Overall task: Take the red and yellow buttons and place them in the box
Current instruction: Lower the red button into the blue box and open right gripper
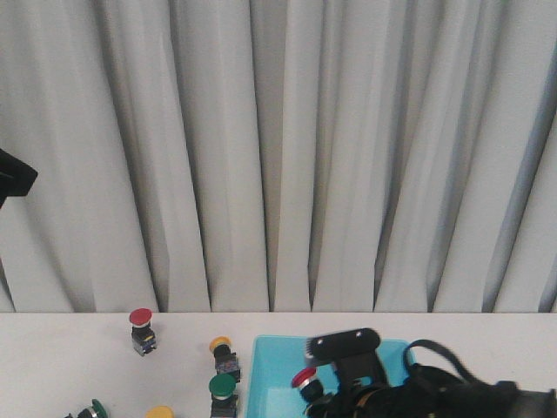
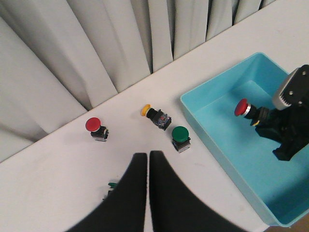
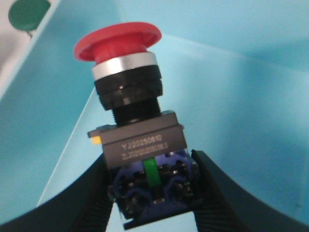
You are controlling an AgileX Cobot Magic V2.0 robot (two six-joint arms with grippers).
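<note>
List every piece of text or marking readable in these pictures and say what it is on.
"Y2202508" or thereabouts: top line embossed on the black body of the red button held in the right claw; blurred, so the characters are uncertain.
Second embossed line just below it: too blurred to read.
Other buttons on the table, the box, the curtain: no readable text.

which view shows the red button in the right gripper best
The right wrist view: the red button fills the frame, base clamped between the fingers. The left wrist view shows it small over the box; the front view, partly hidden.
</note>
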